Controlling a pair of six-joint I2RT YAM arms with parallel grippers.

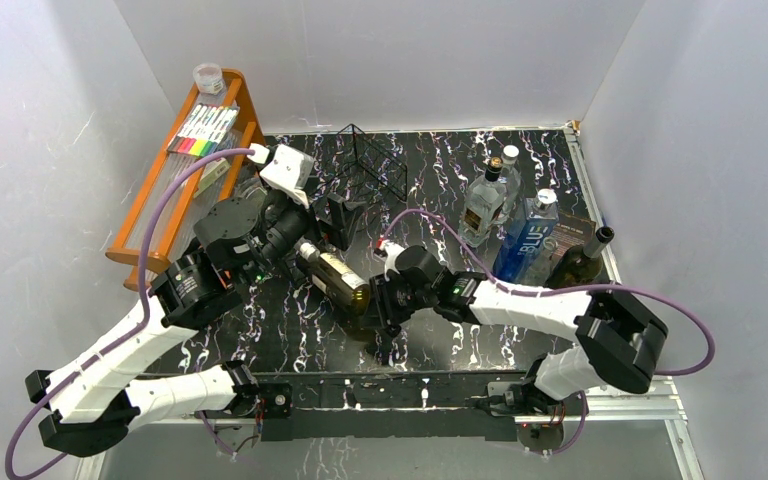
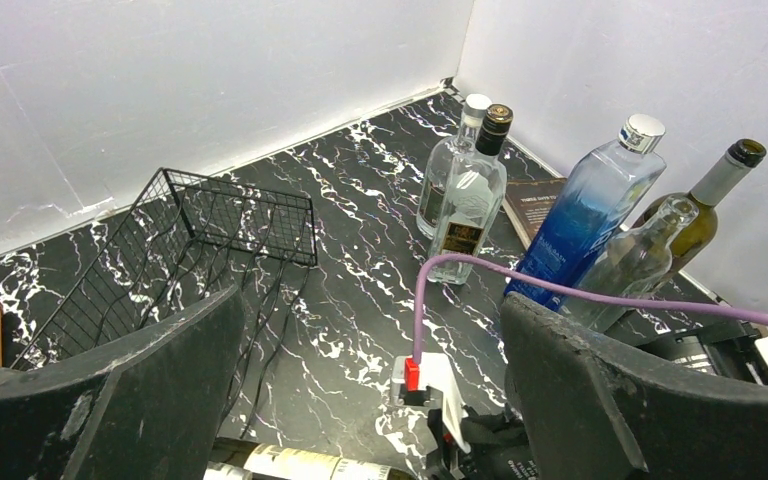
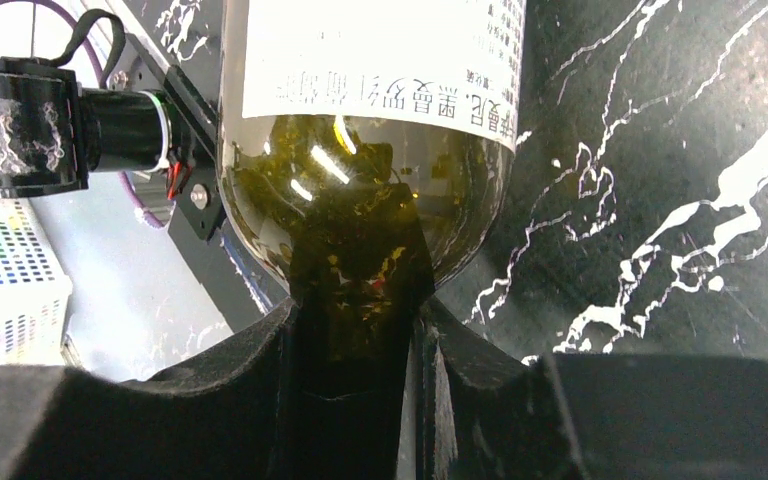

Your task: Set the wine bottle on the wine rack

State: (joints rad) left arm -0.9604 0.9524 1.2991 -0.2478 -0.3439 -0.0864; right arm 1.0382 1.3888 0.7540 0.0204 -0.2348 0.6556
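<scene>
Wine bottle (image 1: 335, 280): dark green glass with a pale label, lying slanted over the middle of the black marbled table (image 1: 440, 160). Its base points toward the left arm and its neck toward the right arm.
Right gripper (image 1: 375, 300): at the bottle's neck. The right wrist view shows its fingers (image 3: 210, 390) drawn in close on either side of the neck, gripping it.
Left gripper (image 1: 335, 220): near the base end of the bottle, with the fingers (image 2: 140, 390) spread wide and nothing between them. The bottle's label shows just below them at the edge of the left wrist view.
Wine rack (image 1: 380, 165): low black wire, standing at the back of the table, apart from the bottle and with no bottle on its cradle wires.
Orange shelf (image 1: 150, 200): against the left wall, holding markers.
Other bottles (image 1: 485, 200): a cluster at the right rear made up of three clear ones, a blue one (image 1: 525, 235) and a green one (image 1: 580, 260), all upright.
</scene>
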